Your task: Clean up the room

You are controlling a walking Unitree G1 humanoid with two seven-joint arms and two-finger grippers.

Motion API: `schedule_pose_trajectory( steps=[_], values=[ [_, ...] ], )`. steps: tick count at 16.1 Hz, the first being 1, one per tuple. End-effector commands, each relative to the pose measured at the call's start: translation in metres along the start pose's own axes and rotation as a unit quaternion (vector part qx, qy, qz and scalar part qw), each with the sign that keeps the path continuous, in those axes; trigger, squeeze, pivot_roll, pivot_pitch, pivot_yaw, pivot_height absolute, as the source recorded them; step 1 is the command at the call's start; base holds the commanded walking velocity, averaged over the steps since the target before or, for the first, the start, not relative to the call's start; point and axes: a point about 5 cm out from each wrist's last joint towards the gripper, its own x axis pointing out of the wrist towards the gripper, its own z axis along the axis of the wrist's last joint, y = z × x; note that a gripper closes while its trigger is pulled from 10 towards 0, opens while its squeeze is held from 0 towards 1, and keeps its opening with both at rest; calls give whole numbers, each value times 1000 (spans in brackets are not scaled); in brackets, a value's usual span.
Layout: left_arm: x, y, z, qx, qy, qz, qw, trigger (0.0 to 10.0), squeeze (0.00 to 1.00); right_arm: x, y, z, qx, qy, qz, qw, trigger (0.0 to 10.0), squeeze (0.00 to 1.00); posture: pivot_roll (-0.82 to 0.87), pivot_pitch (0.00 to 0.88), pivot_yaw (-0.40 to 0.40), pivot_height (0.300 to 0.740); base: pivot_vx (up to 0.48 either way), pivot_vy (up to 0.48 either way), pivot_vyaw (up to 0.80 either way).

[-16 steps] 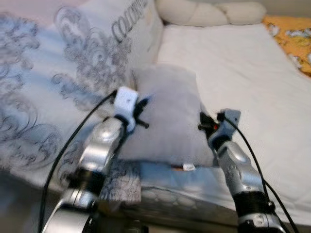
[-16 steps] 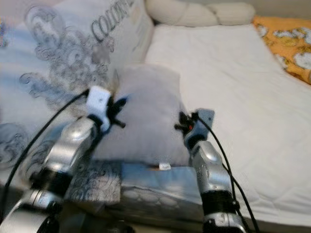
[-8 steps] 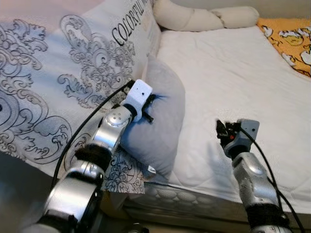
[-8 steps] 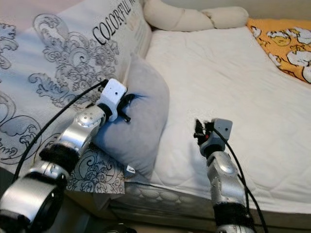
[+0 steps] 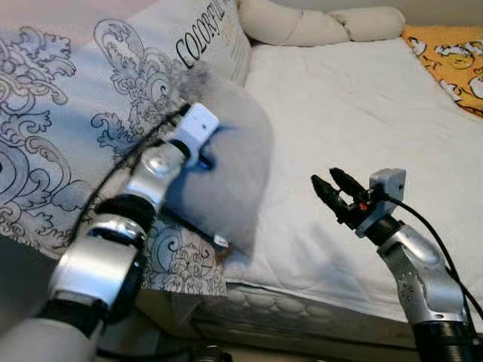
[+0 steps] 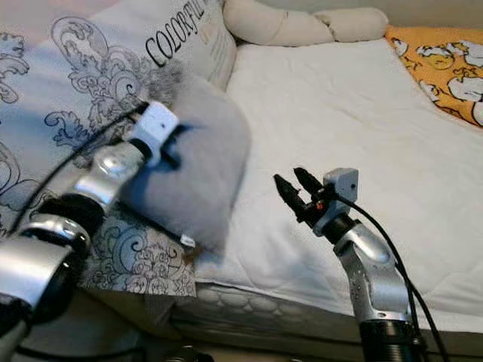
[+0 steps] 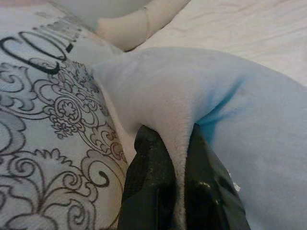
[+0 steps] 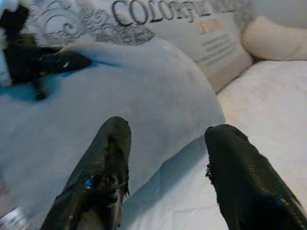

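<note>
I've got the left gripper (image 7: 175,143) pinching a fold of the soft, light grey pillow (image 5: 230,162); right gripper (image 5: 337,188) spread, empty beside it.

The left gripper (image 7: 175,191), clamped on a fold of the grey pillow (image 5: 226,173), has carried it leftward from the middle of the bed's front edge onto the patterned duvet (image 5: 83,136). The right gripper (image 5: 332,192) has let go of the pillow, and its fingers (image 8: 103,167) now stand spread above the white mattress (image 5: 362,105).

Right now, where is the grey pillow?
The grey pillow is at the bed's left edge against the patterned duvet, pinched by the left gripper.
</note>
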Motion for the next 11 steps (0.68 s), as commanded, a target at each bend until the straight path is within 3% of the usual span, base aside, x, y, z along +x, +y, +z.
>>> schedule_pose_trajectory(
  steps=[1, 3, 5, 6, 7, 9, 10, 11],
  values=[
    [0, 13, 8, 5, -13, 25, 1000, 10000, 0, 2, 9, 1, -6, 6, 34, 999, 10000, 1000, -35, 0, 137, 740, 0, 0, 0],
    [-3, 10, -10, -16, 38, 25, 999, 10000, 0, -2, 20, -1, -14, 27, 86, 996, 10000, 1000, -47, 0, 144, 740, 0, 0, 0],
    [-4, 5, -19, -14, 57, 22, 998, 10000, 0, -4, 21, 0, -15, 28, 93, 995, 10000, 1000, -47, 0, 145, 740, 0, 0, 0],
    [-6, 0, -25, -36, 62, 16, 997, 10000, 604, -6, 17, 1, -17, 26, 79, 996, 10000, 1000, -49, 0, 147, 740, 0, 0, 0],
    [-6, 0, -24, -51, 56, 14, 997, 10000, 1000, -7, 15, 1, -13, 24, 75, 997, 10000, 1000, -48, 0, 148, 740, 0, 0, 0],
    [-6, 1, -21, -74, 33, 4, 997, 10000, 1000, -8, 15, 3, -4, 10, 67, 998, 10000, 1000, -49, 0, 152, 740, 0, 0, 0],
    [-8, 3, -17, -113, -5, -10, 994, 10000, 1000, -9, 16, 4, -2, 7, 63, 998, 10000, 1000, -49, 0, 153, 740, 0, 0, 0],
    [-8, 4, -16, -122, -15, -12, 992, 10000, 1000, -10, 16, 4, -1, 3, 60, 998, 10000, 1000, -48, 0, 152, 740, 0, 0, 0]
  ],
)
